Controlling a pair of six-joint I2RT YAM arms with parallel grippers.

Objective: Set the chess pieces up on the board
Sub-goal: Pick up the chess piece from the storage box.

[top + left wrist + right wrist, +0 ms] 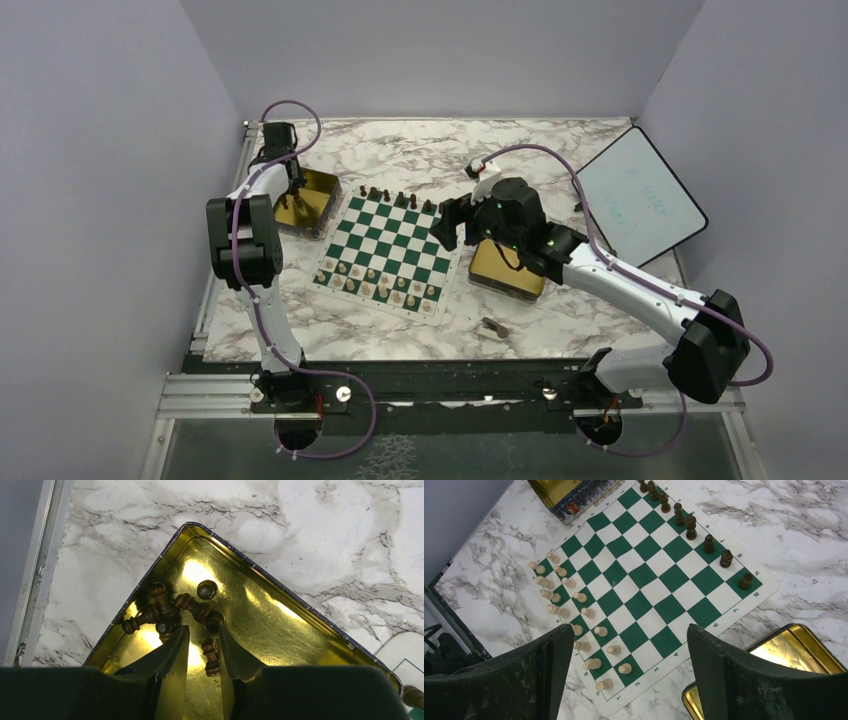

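The board lies mid-table. Dark brown pieces line its far edge and pale pieces fill its two near rows; the right wrist view shows the board with the dark pieces and pale pieces. My left gripper is down inside the left gold tin, slightly open. One lying dark piece sits between its fingers, beside a cluster of dark pieces. My right gripper is wide open and empty above the board's right edge.
A second gold tin sits right of the board, under my right arm. One dark tool-like object lies on the marble near the front. A black-rimmed white tablet leans at the far right. Walls close in on the left and back.
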